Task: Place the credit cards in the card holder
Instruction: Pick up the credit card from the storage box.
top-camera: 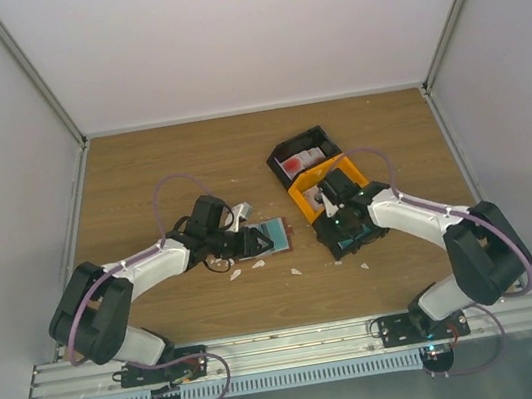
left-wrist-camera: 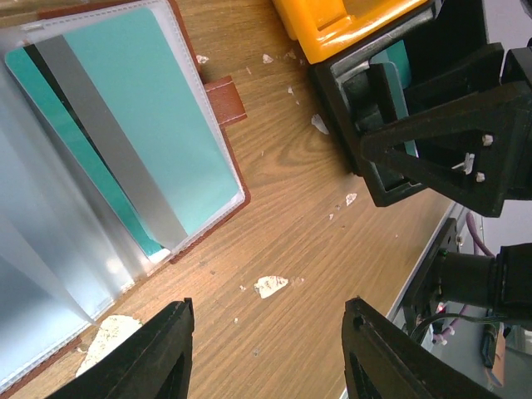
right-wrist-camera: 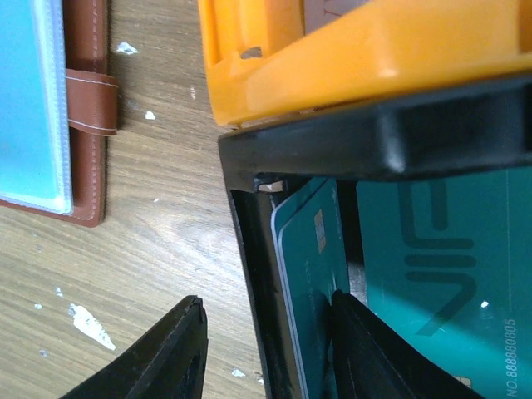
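The card holder (left-wrist-camera: 58, 249) lies open on the bench (left-wrist-camera: 332, 249), a teal credit card (left-wrist-camera: 166, 108) in its clear sleeve. The left gripper (left-wrist-camera: 266, 349) hovers beside it, jaws wide and empty. The right gripper (right-wrist-camera: 262, 349) has its jaws apart, astride the black bin (right-wrist-camera: 249, 274) wall and an upright teal card (right-wrist-camera: 309, 274) just inside it.

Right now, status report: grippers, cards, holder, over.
Left gripper open, empty, beside open card holder. Right gripper open, straddling black bin wall and teal card. White scraps on table.
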Controlling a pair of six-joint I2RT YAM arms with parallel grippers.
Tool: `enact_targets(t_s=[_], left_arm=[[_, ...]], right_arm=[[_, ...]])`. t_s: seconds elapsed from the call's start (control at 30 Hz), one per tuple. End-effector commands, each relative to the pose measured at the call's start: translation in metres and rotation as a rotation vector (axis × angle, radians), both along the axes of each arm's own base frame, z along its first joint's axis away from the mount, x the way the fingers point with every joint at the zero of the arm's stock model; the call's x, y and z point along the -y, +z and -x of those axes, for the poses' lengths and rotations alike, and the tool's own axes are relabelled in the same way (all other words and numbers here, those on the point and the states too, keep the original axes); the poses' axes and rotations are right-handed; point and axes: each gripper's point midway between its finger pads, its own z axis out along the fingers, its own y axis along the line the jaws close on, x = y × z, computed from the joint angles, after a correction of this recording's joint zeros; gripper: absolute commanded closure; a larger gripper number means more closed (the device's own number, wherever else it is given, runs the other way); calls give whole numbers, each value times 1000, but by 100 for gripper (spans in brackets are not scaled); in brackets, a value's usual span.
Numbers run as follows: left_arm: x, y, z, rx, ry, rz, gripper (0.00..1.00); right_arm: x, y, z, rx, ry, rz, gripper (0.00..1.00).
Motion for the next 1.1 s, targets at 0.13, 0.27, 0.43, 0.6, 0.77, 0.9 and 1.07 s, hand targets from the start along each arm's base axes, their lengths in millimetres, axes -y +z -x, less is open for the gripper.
enact_targets(t_s=[0.13,0.27,0.43,0.6,0.77,0.9,1.07], left_arm=[[5,2,-3,14,-6,6,49],[6,2,-3,13,-8,8,49],[6,1,-2,11,-9,5,49],[6,1,-1,10,-8,6,49],[10,6,-1,20,-18,20,49],[17,14,-2,32,-28,47,47],[30,28,-6,56,-45,88,40]], right_arm=[[-7,13,4,14,-4,-71,55],[-7,16,4,17,-8,-77,55],[-4,14,5,19,-20,-63,57],[-1,14,2,32,-36,-49,72],[4,18,-4,60,-66,-26,90],[11,26,-15,109,-98,5,95],[20,42,-30,165,-115,22,98]])
